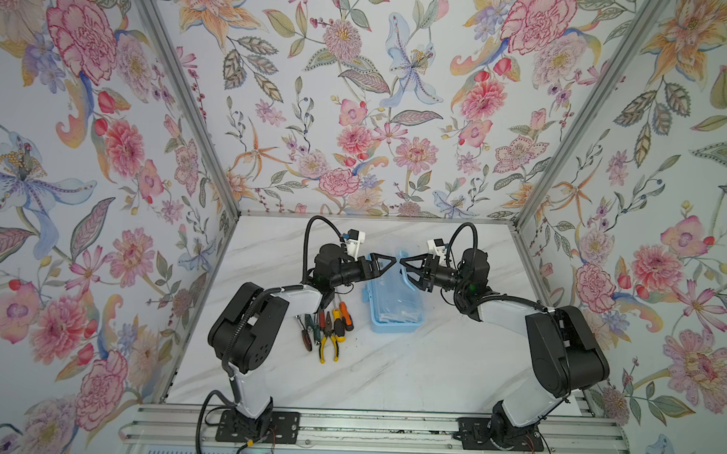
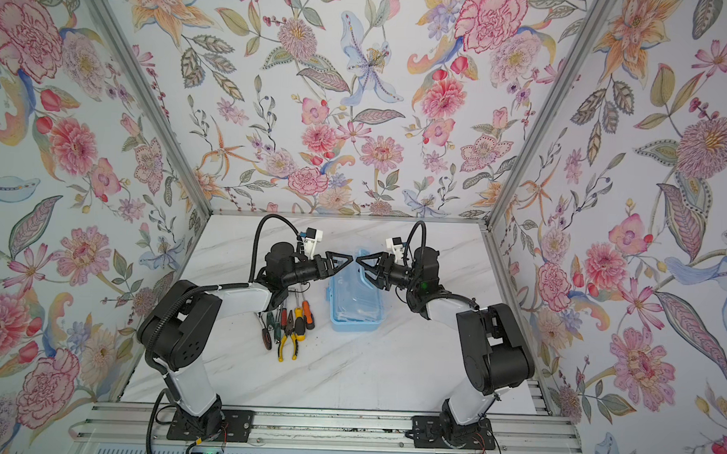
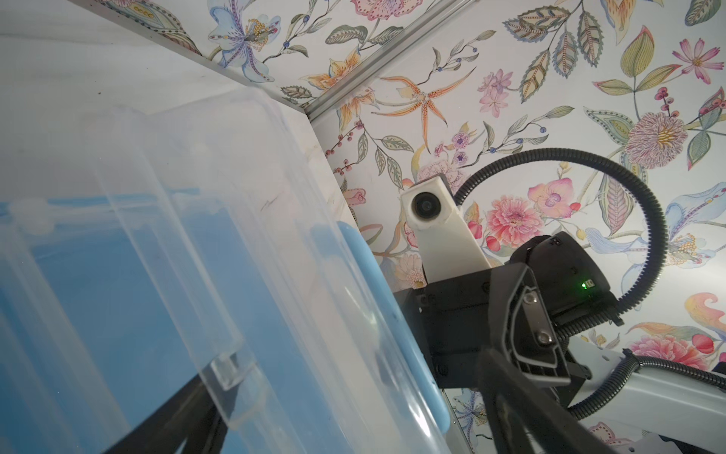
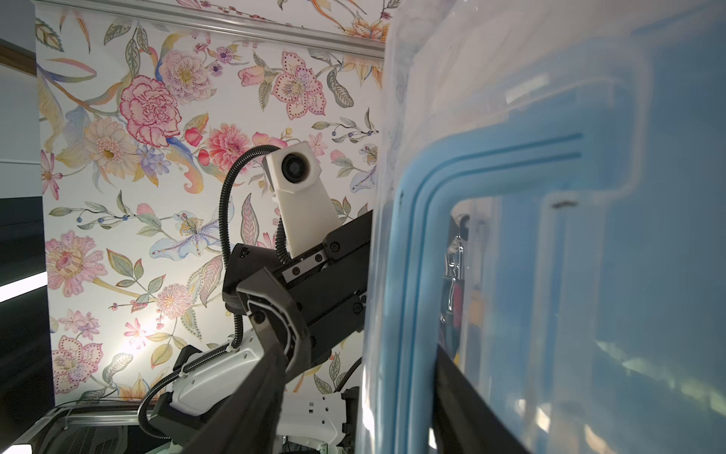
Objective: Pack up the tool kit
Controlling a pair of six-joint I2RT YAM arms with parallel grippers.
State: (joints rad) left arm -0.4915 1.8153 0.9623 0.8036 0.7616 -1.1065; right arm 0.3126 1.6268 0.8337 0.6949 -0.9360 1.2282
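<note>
Since nothing can go in until the box is open, we're guessing this is the lid step. The light blue plastic toolbox (image 1: 396, 322) sits mid-table on the white marbled tabletop (image 1: 431, 372). Its clear plastic lid (image 3: 176, 188) with the blue carry handle (image 4: 412, 243) stands raised between the two arms. The left gripper (image 1: 387, 264) and right gripper (image 1: 403, 267) meet nose to nose above the box, tips almost touching.

Both have their fingers spread. In the wrist views each pair straddles the lid edge without pinching it, as far as we can see. So we read neither as holding anything, more like bracketing the lid so it doesn't flop back down.

The pile of screwdrivers and yellow-handled pliers (image 1: 329, 326) lies just left of the box, unpacked. It's right by the left arm, which looks handy for loading next.
</note>
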